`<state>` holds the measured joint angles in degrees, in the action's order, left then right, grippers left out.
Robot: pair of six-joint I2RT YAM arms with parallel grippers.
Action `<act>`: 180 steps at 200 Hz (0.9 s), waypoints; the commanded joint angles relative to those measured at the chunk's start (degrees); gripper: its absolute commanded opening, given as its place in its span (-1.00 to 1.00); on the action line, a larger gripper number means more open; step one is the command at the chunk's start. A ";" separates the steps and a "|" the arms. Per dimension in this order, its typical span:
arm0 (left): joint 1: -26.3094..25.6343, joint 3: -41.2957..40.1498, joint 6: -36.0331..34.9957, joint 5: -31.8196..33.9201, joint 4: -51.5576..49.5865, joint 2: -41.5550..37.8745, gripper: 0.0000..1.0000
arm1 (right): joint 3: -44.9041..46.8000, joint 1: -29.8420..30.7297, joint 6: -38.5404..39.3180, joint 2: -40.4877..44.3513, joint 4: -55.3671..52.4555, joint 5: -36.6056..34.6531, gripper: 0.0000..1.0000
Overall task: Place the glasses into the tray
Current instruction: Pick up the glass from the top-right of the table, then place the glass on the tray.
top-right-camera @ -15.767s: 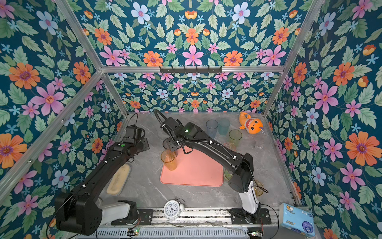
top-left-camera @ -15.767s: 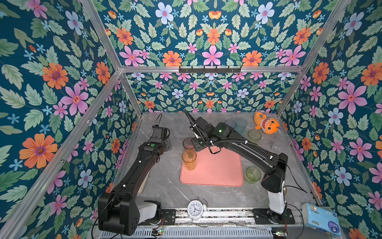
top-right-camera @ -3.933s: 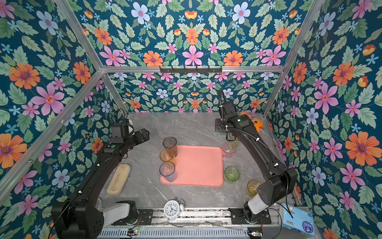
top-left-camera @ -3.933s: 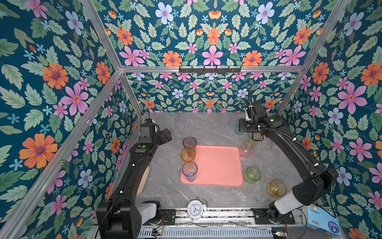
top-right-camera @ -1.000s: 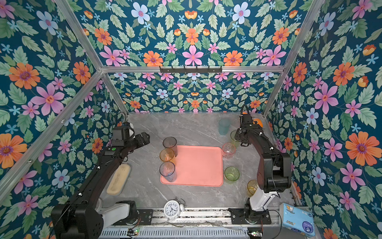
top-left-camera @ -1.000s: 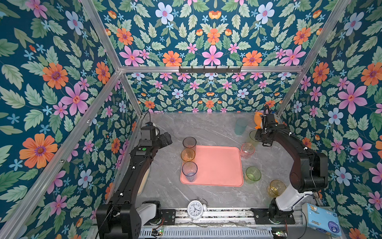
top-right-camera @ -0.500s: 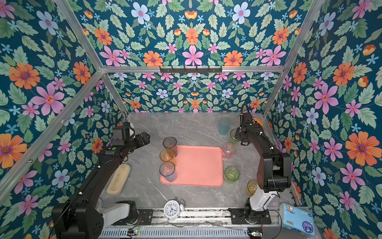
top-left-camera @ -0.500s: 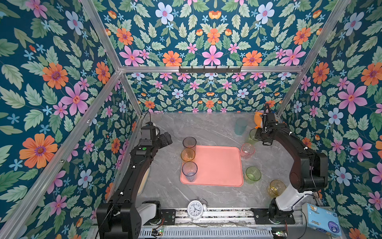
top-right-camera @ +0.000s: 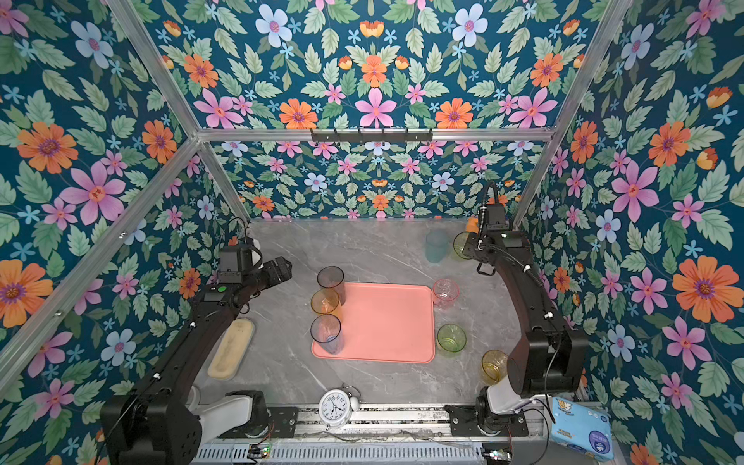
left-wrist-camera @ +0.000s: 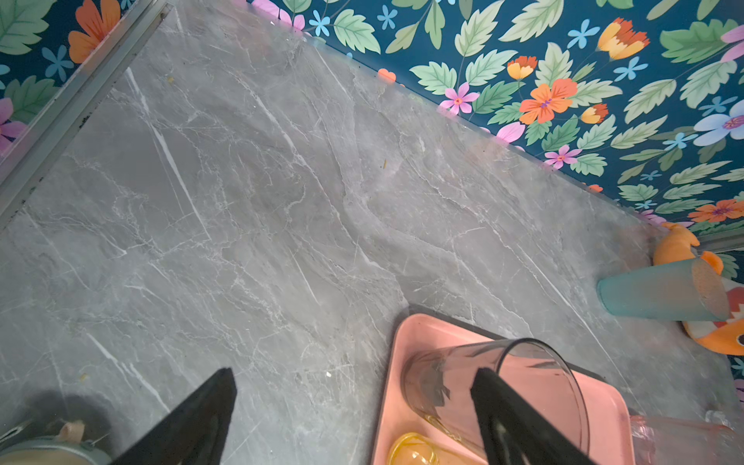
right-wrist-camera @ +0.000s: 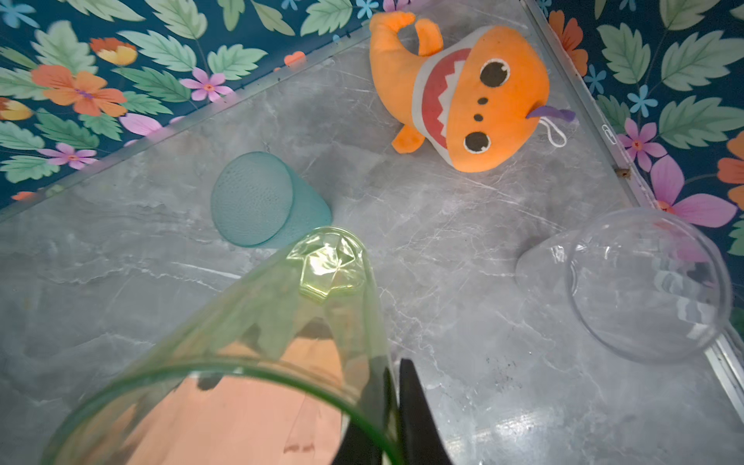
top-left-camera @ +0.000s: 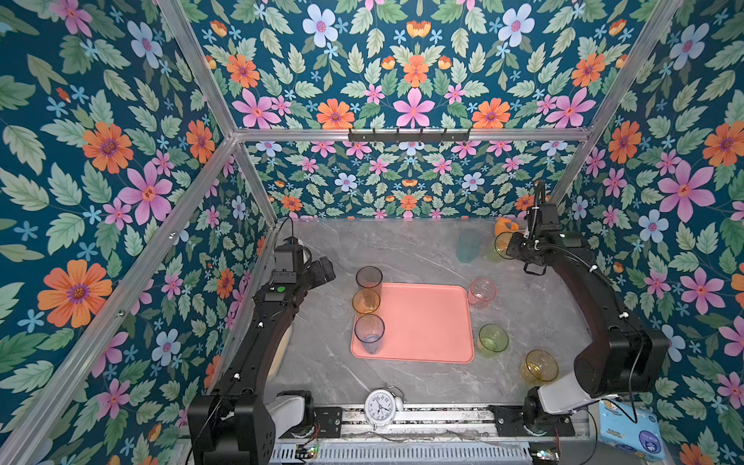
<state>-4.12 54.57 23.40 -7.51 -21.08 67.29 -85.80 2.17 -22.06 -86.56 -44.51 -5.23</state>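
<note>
The tray (top-left-camera: pixel 422 322) lies in the middle of the surface (top-left-camera: pixel 402 249). Three glasses stand upright inside the tray along its left rim. A grey glass (top-left-camera: pixel 368 277) is at the far corner, an amber glass (top-left-camera: pixel 365 301) is just nearer, and a blue-tinted glass (top-left-camera: pixel 369 333) is toward the near corner. Outside the tray, a pink glass (top-left-camera: pixel 482 292) stands just beside its far right corner. A green glass (top-left-camera: pixel 492 340) stands just beside its right rim, and a yellow glass (top-left-camera: pixel 539 366) stands further right and nearer. Well beyond the tray's far right corner, the right jaws are clamped on the rim of a tilted yellow-green glass (right-wrist-camera: pixel 282 322), with a teal glass (top-left-camera: pixel 467 246) near it. I cannot tell whether the yellow-green glass still touches the surface. The left jaws gape wide, holding nothing, just left of the tray's far left corner.
</note>
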 commanded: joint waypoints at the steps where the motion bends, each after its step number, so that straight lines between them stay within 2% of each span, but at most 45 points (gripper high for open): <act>1: 0.08 0.19 -0.28 0.00 -0.45 0.04 0.88 | -1.67 1.52 0.77 2.06 -2.28 2.33 -0.99; 55: 0.08 0.36 -0.24 0.69 -0.85 -0.40 0.88 | -7.35 9.83 0.89 3.34 -7.74 3.04 -1.00; 114: 0.08 0.45 -0.71 2.29 -2.01 -0.84 0.88 | -11.08 20.96 0.10 0.85 -11.70 0.28 -1.00; 180: 0.07 1.13 -0.37 5.51 -3.08 -1.27 0.85 | -8.08 27.91 -1.44 -1.88 -10.02 -0.21 -1.00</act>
<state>-4.12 54.81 23.38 -4.32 -23.55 66.61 -95.18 29.15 -22.17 -87.96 -55.35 -4.71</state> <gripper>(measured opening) 0.928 0.086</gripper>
